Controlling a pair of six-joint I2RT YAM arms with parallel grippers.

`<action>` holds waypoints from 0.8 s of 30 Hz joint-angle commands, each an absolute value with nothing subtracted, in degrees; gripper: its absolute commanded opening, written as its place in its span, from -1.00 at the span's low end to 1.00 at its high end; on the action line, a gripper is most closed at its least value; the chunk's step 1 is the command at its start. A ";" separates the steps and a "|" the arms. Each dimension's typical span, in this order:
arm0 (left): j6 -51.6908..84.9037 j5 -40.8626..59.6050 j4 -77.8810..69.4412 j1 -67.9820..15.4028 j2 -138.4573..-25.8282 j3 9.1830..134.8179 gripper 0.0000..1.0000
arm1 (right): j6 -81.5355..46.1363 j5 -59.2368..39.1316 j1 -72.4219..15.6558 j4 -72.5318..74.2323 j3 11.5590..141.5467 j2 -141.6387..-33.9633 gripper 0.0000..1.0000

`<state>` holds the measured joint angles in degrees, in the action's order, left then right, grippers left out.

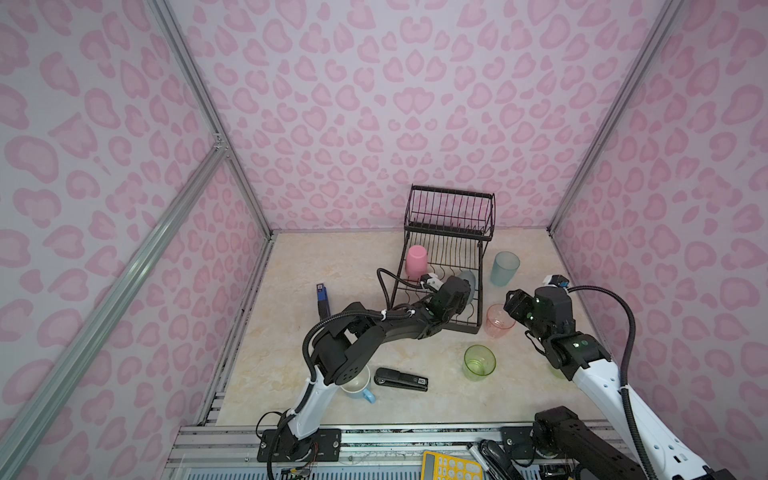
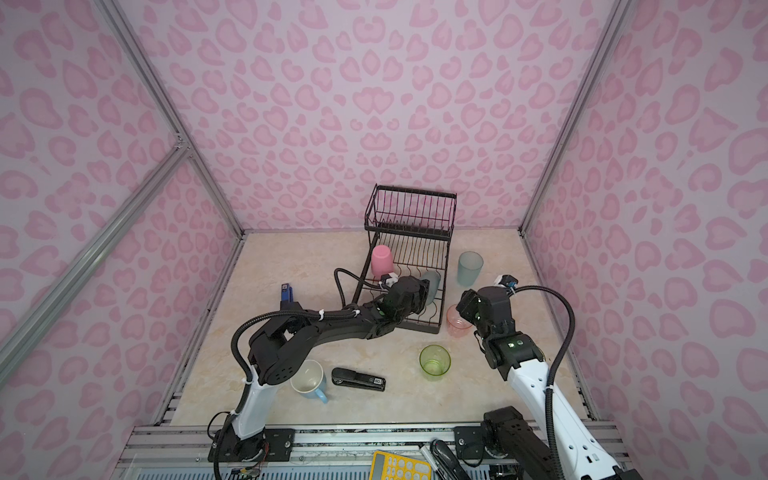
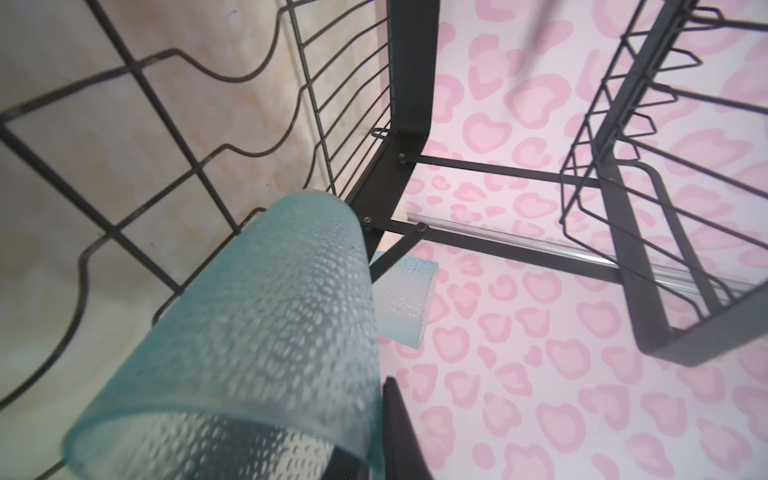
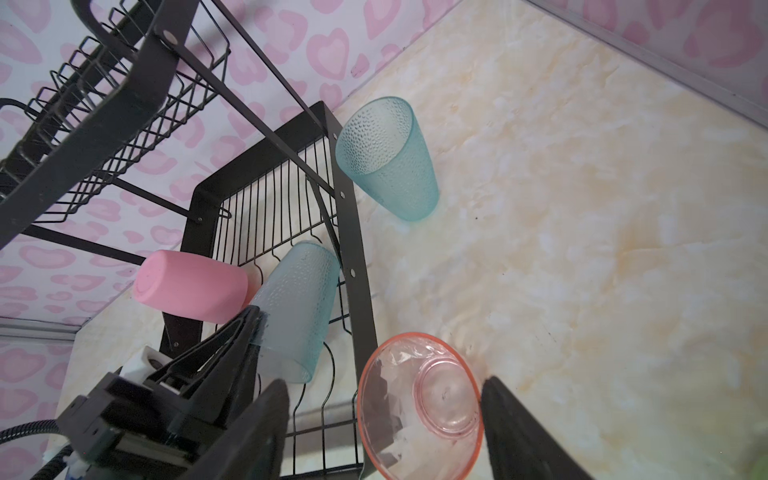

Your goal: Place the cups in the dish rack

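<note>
The black wire dish rack [image 1: 449, 232] [image 2: 409, 216] stands at the back of the table. An upside-down pink cup [image 1: 416, 262] [image 4: 191, 286] sits in its lower tray. My left gripper [image 1: 461, 291] [image 3: 374, 440] is shut on the rim of a frosted blue-grey cup [image 3: 257, 332] [image 4: 295, 307], held tilted over the tray's right side. My right gripper [image 1: 513, 307] [image 4: 385, 380] is open over a pinkish ribbed cup [image 1: 498, 322] [image 4: 419, 407], one finger on each side. A second blue-grey cup [image 1: 504, 268] [image 4: 386, 162] stands right of the rack.
A clear green cup [image 1: 479, 362] stands in front of the rack. A light-blue mug [image 1: 357, 386] sits under my left arm's elbow, a black stapler [image 1: 401, 379] beside it. A blue stapler [image 1: 323, 298] lies left of the rack. A yellow calculator [image 1: 451, 467] rests on the front rail.
</note>
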<state>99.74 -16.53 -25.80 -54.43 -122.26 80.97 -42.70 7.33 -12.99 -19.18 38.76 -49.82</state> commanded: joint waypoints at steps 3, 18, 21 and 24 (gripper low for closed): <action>91.04 -13.21 -32.01 -53.12 -116.78 75.07 -0.94 | -42.98 7.59 -12.91 -19.06 38.63 -48.83 0.44; 81.70 2.13 -56.42 -50.41 -108.17 57.66 -0.94 | -44.79 -5.11 -12.83 -17.98 39.24 -47.62 0.55; 81.93 5.42 -65.14 -49.43 -109.30 54.90 -0.93 | -46.69 -9.06 -12.72 -16.87 39.54 -47.92 0.63; 82.77 8.27 -72.73 -48.63 -110.88 53.66 -0.94 | -49.41 -13.95 -12.66 -13.87 39.64 -49.46 0.68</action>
<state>83.37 3.95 -59.20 -49.10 -109.82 54.39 -46.50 -7.86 -12.67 -17.47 39.29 -48.58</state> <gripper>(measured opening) 0.073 0.835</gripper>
